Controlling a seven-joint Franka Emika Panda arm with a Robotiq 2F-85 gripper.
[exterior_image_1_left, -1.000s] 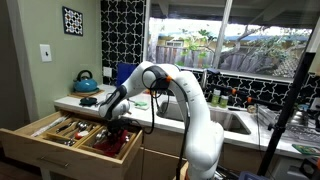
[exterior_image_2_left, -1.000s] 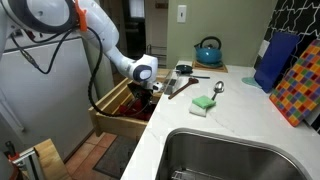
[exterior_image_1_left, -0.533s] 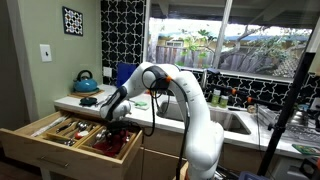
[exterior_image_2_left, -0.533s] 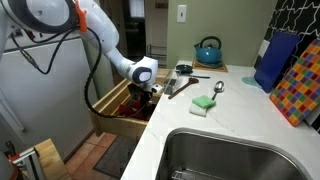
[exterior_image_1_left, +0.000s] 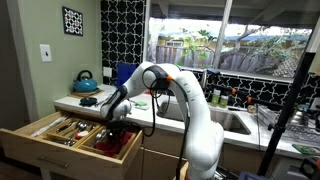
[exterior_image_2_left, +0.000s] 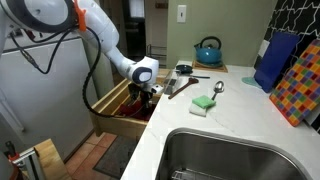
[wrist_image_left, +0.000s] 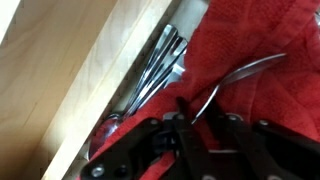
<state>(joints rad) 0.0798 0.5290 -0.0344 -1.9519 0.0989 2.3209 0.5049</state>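
A home kitchen: steel sink, teal kettle on the tabletop, open cutlery drawer, garden window.

The white arm bends down over the open wooden drawer, its dark fingers low above the red cloth in the end compartment. A teal kettle stands on the worktop behind.

a red cloth lies in the pale wood drawer, with silver cutlery at its 9 o'clock. black gripper, white arm. on the white bench: teal kettle, green sponge, blue board, board in multicoloured checks. black-and-white lattice tiles.
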